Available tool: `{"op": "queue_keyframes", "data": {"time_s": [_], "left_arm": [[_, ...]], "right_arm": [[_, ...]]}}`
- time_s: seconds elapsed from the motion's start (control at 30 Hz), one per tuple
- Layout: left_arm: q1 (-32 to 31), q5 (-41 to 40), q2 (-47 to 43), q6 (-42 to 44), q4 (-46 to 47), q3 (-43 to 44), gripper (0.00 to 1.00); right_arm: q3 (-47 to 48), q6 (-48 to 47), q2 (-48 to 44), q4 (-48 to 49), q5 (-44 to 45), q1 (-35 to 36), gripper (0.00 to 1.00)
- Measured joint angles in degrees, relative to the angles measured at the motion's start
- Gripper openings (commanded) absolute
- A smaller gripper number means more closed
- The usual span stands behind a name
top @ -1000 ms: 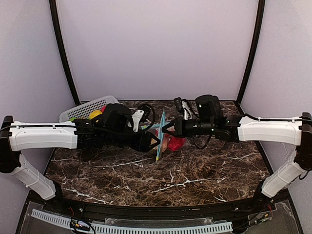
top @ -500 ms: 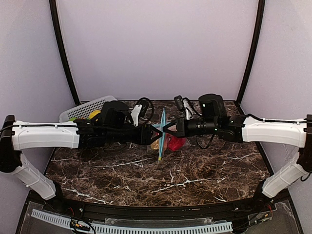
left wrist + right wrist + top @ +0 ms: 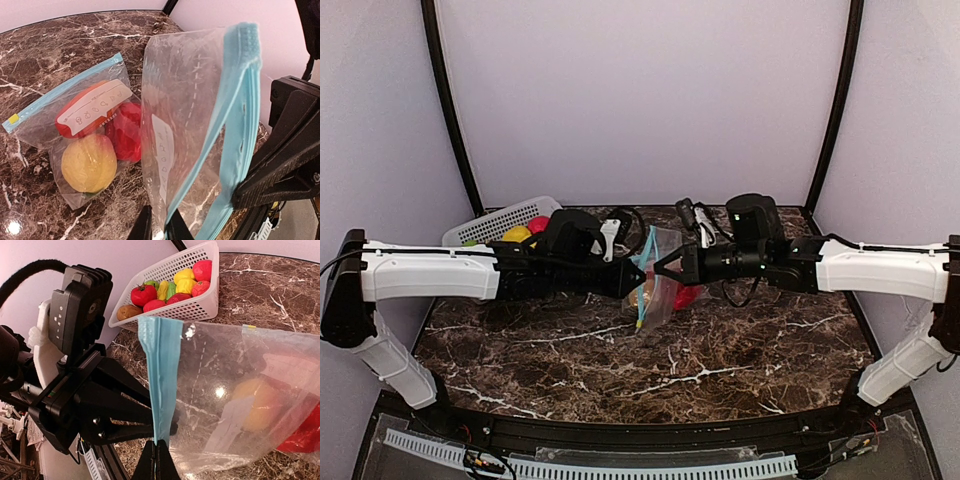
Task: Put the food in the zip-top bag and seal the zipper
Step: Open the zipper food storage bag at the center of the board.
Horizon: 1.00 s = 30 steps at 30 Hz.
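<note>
While left tool (image 3: pixel 159 227) sits slightly open and right tool (image 3: pixel 156 460) clamps shut on bag zipper (image 3: pixel 240 100), label (image 3: pixel 162 150) print illegible.

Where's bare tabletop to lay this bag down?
Crowded: back left around the white lattice basket; centre, where the filled clear bag lies by the held empty blue-zippered bag. Bare: the dark marble tabletop between those and the near edge.

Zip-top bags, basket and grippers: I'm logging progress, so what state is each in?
held bag: empty, upright, pinched at its blue zipper edge by the right gripper
filled bag: lying flat, food inside, zipper seal unclear
basket: holds loose food
left gripper: slightly open at held bag
right gripper: shut on held bag
</note>
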Motion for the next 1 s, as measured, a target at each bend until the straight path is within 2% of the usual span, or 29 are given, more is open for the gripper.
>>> {"op": "queue_keyframes", "data": {"time_s": [0.5, 0.7, 0.83, 1.0], "left_arm": [[0.0, -16.26, 2.16, 2.95, -12.22, 3.45, 0.01], [0.0, -19.19, 3.72, 4.17, -15.58, 4.04, 0.01], [0.0, -15.45, 3.72, 5.31, -13.53, 3.8, 0.09], [0.0, -6.12, 3.72, 5.75, -7.43, 1.33, 0.28]], "right_arm": [[1.75, 0.57, -0.96, -11.1, 4.96, 0.22, 0.0], [4.09, 1.57, -0.98, -15.47, 6.21, 0.31, 0.0], [4.15, 2.23, -0.98, -17.51, 6.99, 0.31, 0.0], [5.27, 3.8, -0.26, -18.86, 7.5, 0.31, 0.0]]}}
